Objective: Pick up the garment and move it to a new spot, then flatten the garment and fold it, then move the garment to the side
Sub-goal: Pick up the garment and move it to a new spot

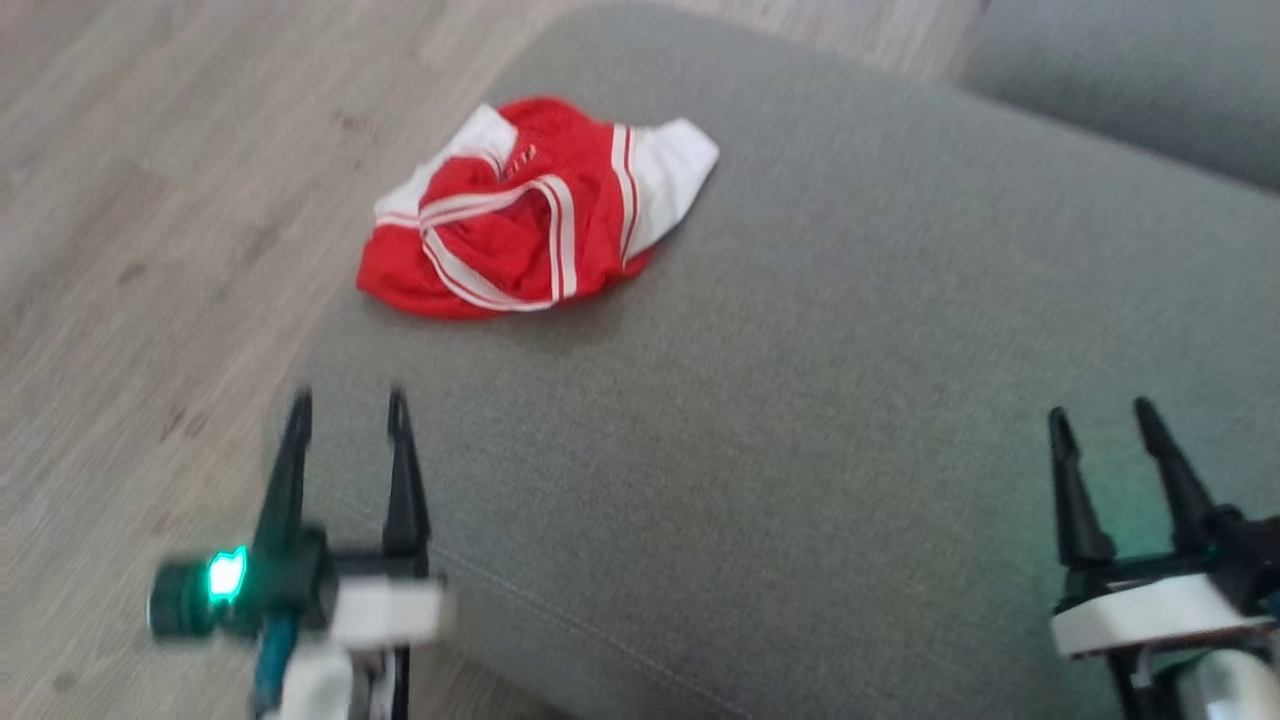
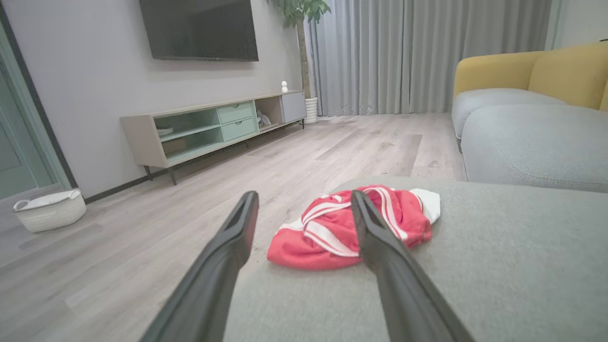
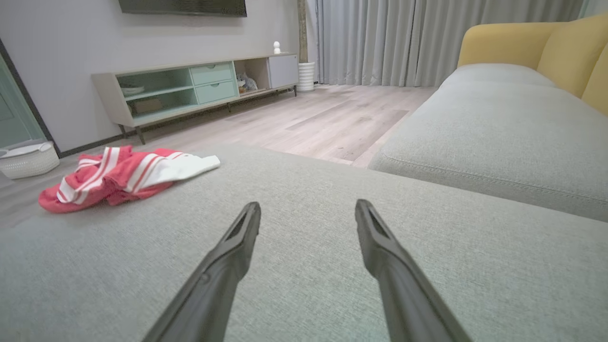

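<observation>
The garment (image 1: 520, 215) is a crumpled red piece with white stripes and white panels. It lies near the far left edge of a grey ottoman cushion (image 1: 800, 400). My left gripper (image 1: 348, 400) hovers open at the cushion's near left corner, well short of the garment (image 2: 332, 228), with nothing between its fingers. My right gripper (image 1: 1098, 408) stands open over the cushion's right side, far from the garment (image 3: 118, 175), and is empty. In the right wrist view its fingers (image 3: 237, 247) point over bare cushion.
Wood floor (image 1: 150, 200) runs along the cushion's left edge. A grey and yellow sofa (image 2: 532, 118) stands beyond the ottoman on the right. A TV console (image 2: 213, 128) lines the far wall, with a white basket (image 2: 50, 209) on the floor near it.
</observation>
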Robot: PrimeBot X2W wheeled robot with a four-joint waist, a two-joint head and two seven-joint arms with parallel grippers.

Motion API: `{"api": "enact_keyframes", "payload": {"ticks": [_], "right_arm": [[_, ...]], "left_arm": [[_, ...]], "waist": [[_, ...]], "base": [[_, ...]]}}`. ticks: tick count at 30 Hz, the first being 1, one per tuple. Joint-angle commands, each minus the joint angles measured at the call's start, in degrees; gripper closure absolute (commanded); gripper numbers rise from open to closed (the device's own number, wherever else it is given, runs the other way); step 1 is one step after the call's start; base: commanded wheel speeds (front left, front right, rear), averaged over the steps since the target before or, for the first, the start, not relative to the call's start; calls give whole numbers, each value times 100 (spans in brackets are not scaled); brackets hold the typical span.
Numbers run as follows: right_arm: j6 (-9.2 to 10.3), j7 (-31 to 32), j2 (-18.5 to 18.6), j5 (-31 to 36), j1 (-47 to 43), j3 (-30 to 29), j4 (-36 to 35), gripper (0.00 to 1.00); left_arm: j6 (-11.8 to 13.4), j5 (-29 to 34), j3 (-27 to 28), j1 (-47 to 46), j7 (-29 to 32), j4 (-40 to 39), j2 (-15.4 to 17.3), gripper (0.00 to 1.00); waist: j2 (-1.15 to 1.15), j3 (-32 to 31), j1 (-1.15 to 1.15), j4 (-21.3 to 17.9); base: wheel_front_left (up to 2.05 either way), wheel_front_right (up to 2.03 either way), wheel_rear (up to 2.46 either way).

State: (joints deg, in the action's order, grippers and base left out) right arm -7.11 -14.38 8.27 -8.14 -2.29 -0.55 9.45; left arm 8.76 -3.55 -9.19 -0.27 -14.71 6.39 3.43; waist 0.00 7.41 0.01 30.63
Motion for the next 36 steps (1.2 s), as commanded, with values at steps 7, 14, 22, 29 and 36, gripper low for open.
{"api": "enact_keyframes", "payload": {"ticks": [7,14,22,29,36], "right_arm": [[-37,-62,966,66,452,-49,-396,0],[-37,-62,1705,6,889,-146,-581,0],[-37,-62,1901,-66,1122,-71,-631,0],[-37,-62,1844,-92,1132,3,-619,0],[-37,-62,1419,-129,1230,145,-501,0]], "left_arm": [[-341,238,29,-1830,-29,779,117,0],[-630,46,-341,-3220,-29,2750,-10,0],[18,-60,-413,-3900,-29,4074,-49,0],[331,70,-466,-4006,-29,4358,-23,100],[728,670,-816,-3808,-29,3054,484,100]], "waist": [[0,1321,-1,-375],[0,1972,-1,-763],[0,2116,-1,-961],[0,2046,-1,-1007],[0,1439,-1,-1270]], "base": [[0,0,0],[0,0,0],[0,0,0],[0,0,0],[0,0,0]]}}
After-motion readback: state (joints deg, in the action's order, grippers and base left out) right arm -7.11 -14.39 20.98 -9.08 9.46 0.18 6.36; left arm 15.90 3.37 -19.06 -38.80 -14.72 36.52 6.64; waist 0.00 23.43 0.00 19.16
